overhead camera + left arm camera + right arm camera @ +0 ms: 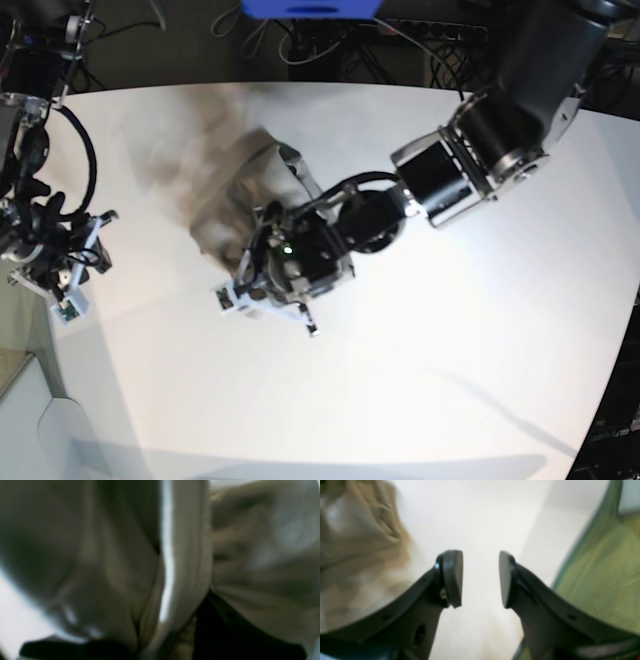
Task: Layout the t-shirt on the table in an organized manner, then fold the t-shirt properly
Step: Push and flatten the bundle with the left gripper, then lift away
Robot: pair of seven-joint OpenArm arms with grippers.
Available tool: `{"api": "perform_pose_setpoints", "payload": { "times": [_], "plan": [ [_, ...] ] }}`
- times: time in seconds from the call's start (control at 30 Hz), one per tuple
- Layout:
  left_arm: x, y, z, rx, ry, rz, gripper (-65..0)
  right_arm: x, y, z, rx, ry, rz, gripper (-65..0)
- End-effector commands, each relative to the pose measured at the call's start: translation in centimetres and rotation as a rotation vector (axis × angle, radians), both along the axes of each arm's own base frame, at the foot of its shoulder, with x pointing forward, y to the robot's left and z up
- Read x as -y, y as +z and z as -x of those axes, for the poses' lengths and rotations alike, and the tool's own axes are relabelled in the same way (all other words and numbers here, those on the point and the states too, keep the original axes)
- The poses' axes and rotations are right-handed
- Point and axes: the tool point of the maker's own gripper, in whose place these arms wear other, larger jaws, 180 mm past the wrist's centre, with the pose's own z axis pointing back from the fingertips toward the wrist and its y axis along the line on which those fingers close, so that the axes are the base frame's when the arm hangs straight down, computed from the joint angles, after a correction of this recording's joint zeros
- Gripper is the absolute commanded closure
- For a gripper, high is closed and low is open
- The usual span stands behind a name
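The light grey-beige t-shirt point(225, 175) lies bunched and motion-blurred on the white table point(420, 380), left of centre in the base view. My left gripper point(262, 285) sits at the shirt's near edge, shut on a fold of it. In the left wrist view the shirt's cloth point(185, 555) fills the frame and runs down between the dark fingers point(225, 630). At the table's left edge my right gripper point(68, 290) is clear of the shirt. In its wrist view the right gripper point(480, 578) is open and empty over bare table point(480, 517), with the t-shirt point(352, 530) off to the left.
A green surface point(602, 575) lies beyond the table's edge at the right of the right wrist view. Behind the far edge of the table are a blue object point(310, 8) and cables. The left arm's thick body point(480, 150) stretches across the table's right half.
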Motion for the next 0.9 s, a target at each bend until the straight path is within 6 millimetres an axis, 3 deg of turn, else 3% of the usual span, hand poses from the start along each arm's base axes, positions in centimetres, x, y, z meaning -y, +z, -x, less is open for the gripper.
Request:
{"api": "perform_pose_setpoints", "payload": {
  "times": [0.0, 0.2, 0.3, 0.7, 0.87],
  "plan": [
    [1.6, 1.7, -1.0, 0.060, -0.053, -0.007, 0.0, 0.2, 1.6, -0.9, 0.054, 0.007, -0.001, -24.8],
    [2.9, 0.5, -2.1, 0.230, -0.176, -0.235, 0.0, 0.6, 0.6, 0.4, 0.018, -0.008, 0.004, -24.8],
    [2.4, -0.5, -2.5, 0.281, -0.214, -0.274, 0.0, 0.6, 0.0, 1.0, 0.000, -0.008, 0.004, -24.8],
    [4.8, 0.0, -3.1, 0.367, -0.326, -0.171, 0.0, -0.3, -1.1, 1.6, -0.022, -0.005, -0.025, -24.8],
    [4.7, 0.3, -3.5, 0.402, -0.344, -0.200, -0.1, -0.4, -1.1, 1.6, -0.022, -0.004, -0.025, -24.8]
  ]
}}
